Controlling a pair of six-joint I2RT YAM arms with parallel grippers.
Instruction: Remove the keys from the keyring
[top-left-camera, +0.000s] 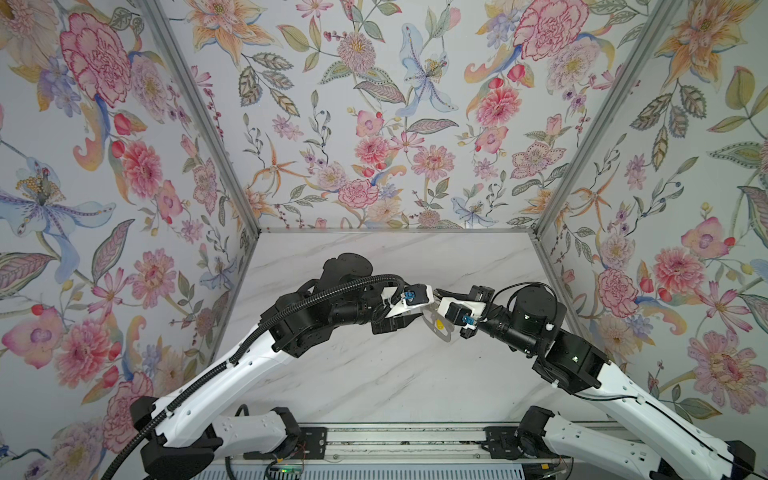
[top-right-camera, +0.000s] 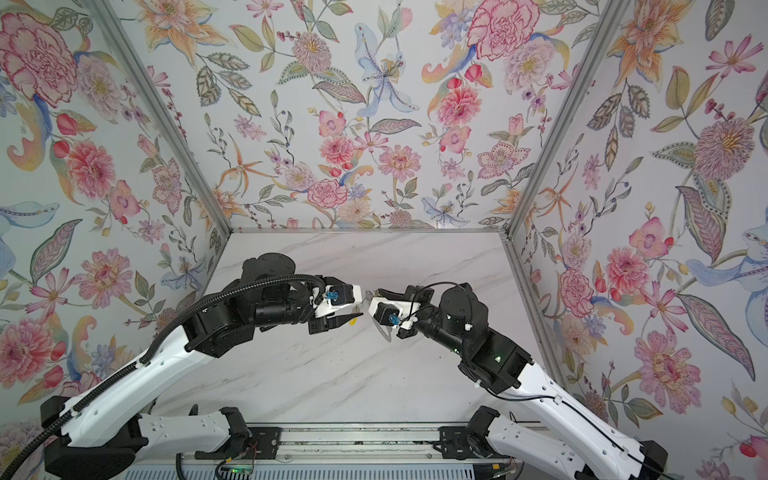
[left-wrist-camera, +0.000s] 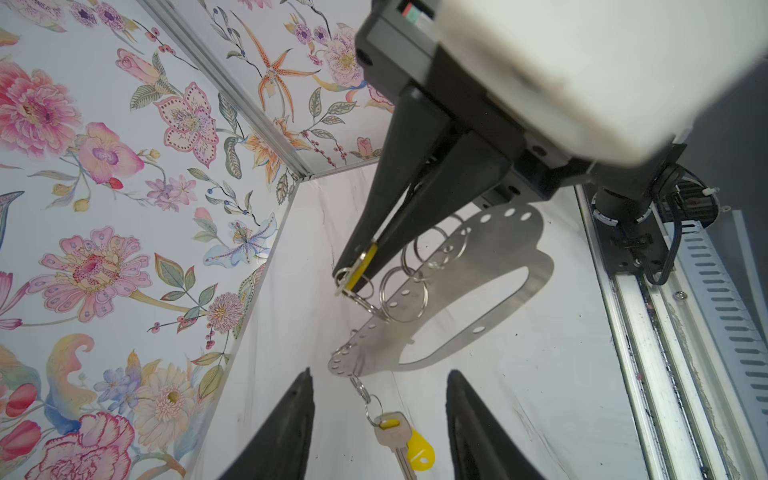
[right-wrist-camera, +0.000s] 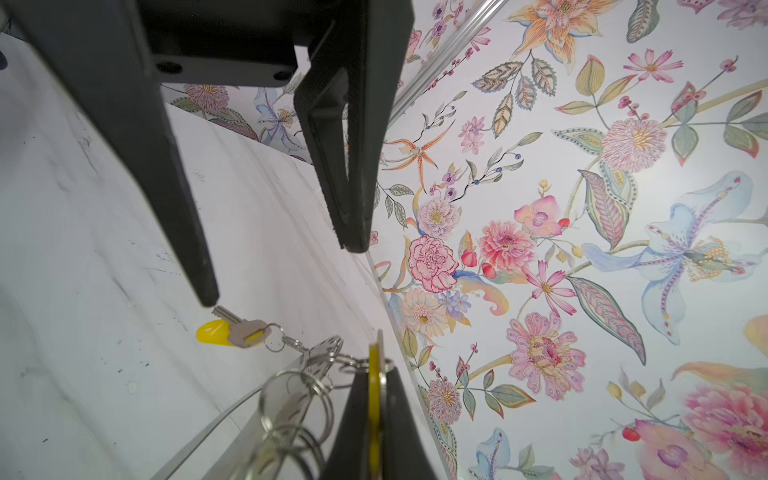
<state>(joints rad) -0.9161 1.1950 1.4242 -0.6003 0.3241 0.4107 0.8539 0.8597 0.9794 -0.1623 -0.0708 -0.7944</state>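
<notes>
Both jaws of the right gripper (left-wrist-camera: 356, 272) pinched a yellow tag (left-wrist-camera: 368, 257), holding the keyring (left-wrist-camera: 498, 266) aloft; in both top views it hung at about six o'clock from them. The left gripper (left-wrist-camera: 380, 371) stood open around a dangling key (left-wrist-camera: 392, 436).

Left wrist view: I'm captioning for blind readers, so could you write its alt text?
The right gripper, shut on a yellow tag, holds up the metal keyring. One key dangles from its small rings between the fingers of the open left gripper, over a white table.
</notes>
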